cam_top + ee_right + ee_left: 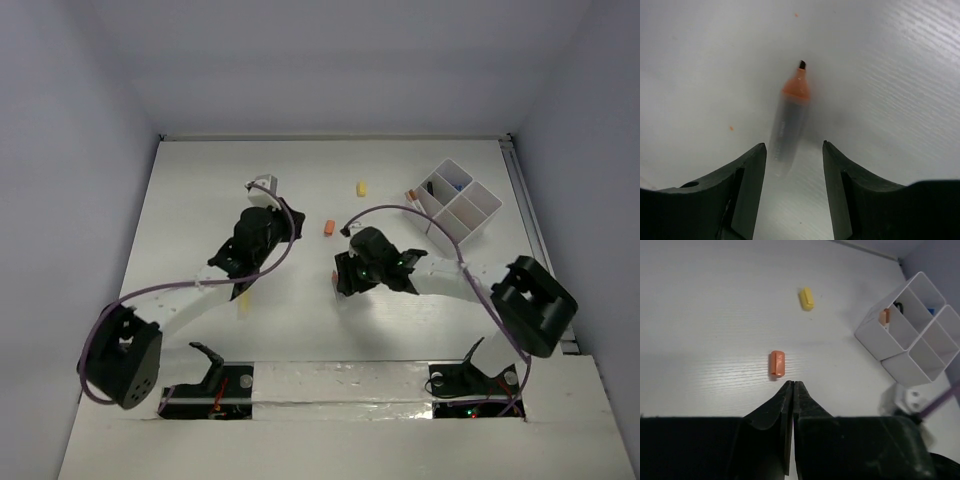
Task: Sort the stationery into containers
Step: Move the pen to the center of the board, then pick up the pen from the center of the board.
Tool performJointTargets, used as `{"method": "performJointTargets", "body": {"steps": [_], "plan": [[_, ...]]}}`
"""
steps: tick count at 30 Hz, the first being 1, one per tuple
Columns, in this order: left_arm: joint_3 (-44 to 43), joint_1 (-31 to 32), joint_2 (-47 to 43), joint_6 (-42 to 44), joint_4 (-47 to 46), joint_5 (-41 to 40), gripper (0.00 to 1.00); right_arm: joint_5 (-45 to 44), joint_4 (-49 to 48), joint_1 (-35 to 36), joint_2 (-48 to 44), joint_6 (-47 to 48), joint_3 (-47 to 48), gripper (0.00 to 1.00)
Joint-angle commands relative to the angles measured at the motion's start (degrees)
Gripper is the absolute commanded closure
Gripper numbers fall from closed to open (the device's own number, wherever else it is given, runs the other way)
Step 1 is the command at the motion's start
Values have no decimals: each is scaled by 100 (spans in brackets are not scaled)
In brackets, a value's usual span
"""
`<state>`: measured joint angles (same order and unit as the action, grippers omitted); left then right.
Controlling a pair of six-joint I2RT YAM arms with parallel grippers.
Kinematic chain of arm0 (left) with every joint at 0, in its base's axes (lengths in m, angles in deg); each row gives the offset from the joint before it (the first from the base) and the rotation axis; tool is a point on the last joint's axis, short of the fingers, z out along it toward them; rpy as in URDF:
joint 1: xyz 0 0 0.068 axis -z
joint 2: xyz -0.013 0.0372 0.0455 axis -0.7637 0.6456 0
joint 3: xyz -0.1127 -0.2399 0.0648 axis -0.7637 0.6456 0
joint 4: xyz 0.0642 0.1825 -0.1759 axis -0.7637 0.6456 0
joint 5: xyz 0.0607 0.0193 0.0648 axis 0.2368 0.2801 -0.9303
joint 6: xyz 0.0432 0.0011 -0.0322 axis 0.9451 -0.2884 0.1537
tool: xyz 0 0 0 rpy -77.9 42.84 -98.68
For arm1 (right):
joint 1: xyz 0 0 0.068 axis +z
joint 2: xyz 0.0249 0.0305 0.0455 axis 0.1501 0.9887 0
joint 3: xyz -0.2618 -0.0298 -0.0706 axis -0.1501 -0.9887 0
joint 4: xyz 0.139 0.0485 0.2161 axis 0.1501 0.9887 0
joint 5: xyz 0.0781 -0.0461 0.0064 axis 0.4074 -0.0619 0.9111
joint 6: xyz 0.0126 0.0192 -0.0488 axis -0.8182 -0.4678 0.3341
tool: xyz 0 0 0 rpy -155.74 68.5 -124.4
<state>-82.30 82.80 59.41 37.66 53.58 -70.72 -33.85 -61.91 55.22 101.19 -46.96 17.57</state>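
Note:
The white organiser tray (478,203) stands at the back right, with a black and a blue item in separate compartments; it also shows in the left wrist view (890,340). An orange bit (328,228) and a yellow bit (362,187) lie on the table. My left gripper (792,384) is shut and empty, its tips just short of the orange bit (777,363), with the yellow bit (806,298) farther on. My right gripper (794,150) is open, low over the table, with the orange-capped grey tube (789,125) lying between its fingers, nearer the left one. In the top view the right gripper (343,277) is at mid-table.
A small orange piece (884,316) sits at the tray's left wall. A yellow item (243,303) lies partly under my left arm. The table's right rail (525,190) runs close beside the tray. Grey walls enclose the table.

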Motion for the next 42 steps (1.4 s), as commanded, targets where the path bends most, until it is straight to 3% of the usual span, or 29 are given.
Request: {"method": "performJointTargets", "body": {"steps": [1,12,19,26,27,28,31,32,37,42], "plan": [[426,12,-515,-36,-476,233,100,-505,101,61,491,-18,372,44],[1516,65,-1745,201,-239,506,94,-962,637,368,1722,-26,1217,44],[1763,65,-1852,368,-405,330,92,-1094,761,369,1679,-167,1384,43],[1842,65,-1667,342,-660,813,92,-1471,1024,369,2232,-71,1744,49],[1850,65,-1693,342,-678,839,91,-1533,1068,369,2285,-53,1770,53],[1859,65,-1711,333,-678,848,91,-1586,1112,369,2320,-1,1849,68],[1894,65,-1808,360,-687,822,89,-1806,1218,369,2400,61,1973,93],[1903,65,-1834,368,-696,813,89,-1928,1227,369,2391,70,2060,97],[2000,65,-2001,351,-897,1015,84,-2158,912,369,1734,88,2254,100],[2140,65,-2159,351,-1258,1507,71,-2149,140,369,1030,-52,2202,100]]}}
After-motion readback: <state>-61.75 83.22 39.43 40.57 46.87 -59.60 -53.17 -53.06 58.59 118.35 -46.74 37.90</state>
